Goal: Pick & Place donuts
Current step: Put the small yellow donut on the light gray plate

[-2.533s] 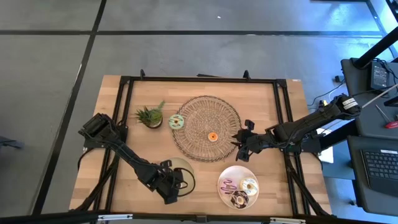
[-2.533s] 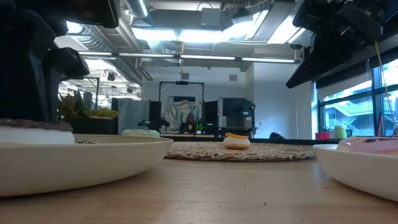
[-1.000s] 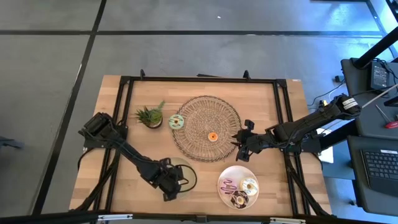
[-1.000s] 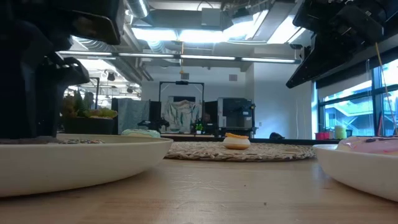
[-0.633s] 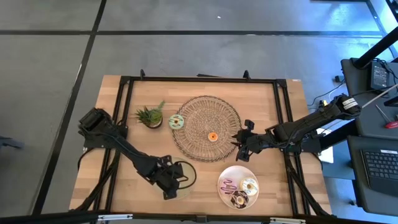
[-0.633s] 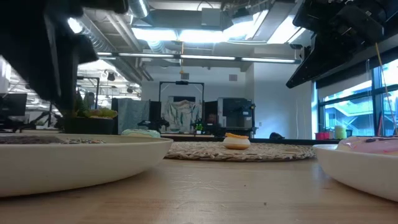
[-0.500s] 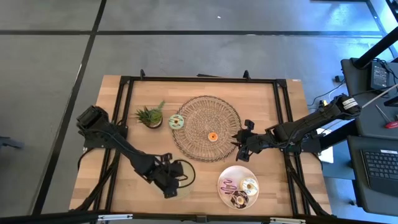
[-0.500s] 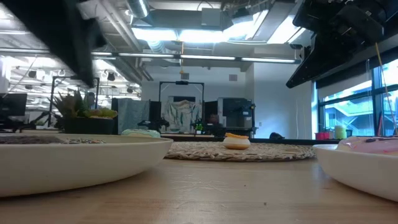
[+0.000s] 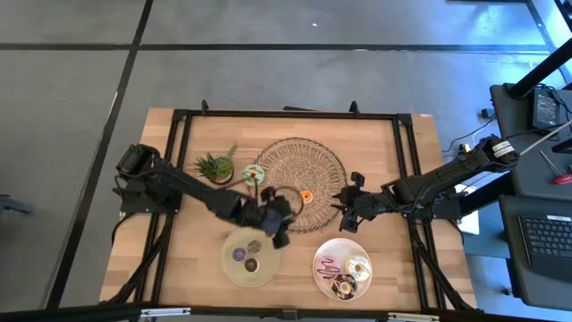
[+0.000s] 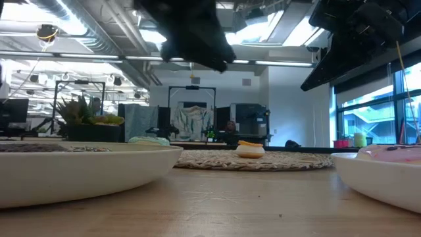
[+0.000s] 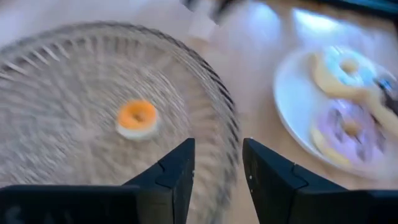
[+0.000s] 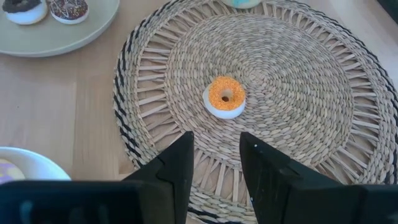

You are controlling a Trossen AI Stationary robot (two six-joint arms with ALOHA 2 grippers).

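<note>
A: Left gripper [image 9: 288, 202] first. Status?

B: It hangs over the near-left edge of the woven mat [image 9: 332, 175], between the mat centre and the pale green plate [image 9: 266, 271]. In the left wrist view its two dark fingers [image 11: 174, 177] stand apart with nothing between them. The orange donut [image 9: 306, 196] lies on the mat just beyond the fingertips, not touched.

A: Right gripper?

B: Right gripper [image 9: 344, 208] is at the mat's right edge, above the table [image 9: 416, 143]. Its fingers [image 12: 171, 165] are also spread and empty, pointing toward the same orange donut, which sits flat near the mat centre.

A: Other donuts?

B: Three small ones on the pale green plate: a purple donut, a brown donut and a dark brown donut, side by side. The right wrist view shows the brown one carrying sprinkles. The green donut [image 9: 253, 174] rests at the mat's left rim, just beside the potted plant [image 9: 215, 165]. The pink plate [image 9: 320, 254], near the right front of the table, holds three more: a white-iced donut [image 9: 358, 266], a pink donut [image 9: 329, 266] with dark squiggles, and a dark brown donut [image 9: 344, 286].

A: Low view?

B: Orange donut visible on the mat, both plate rims in the foreground, arms dark overhead.
</note>
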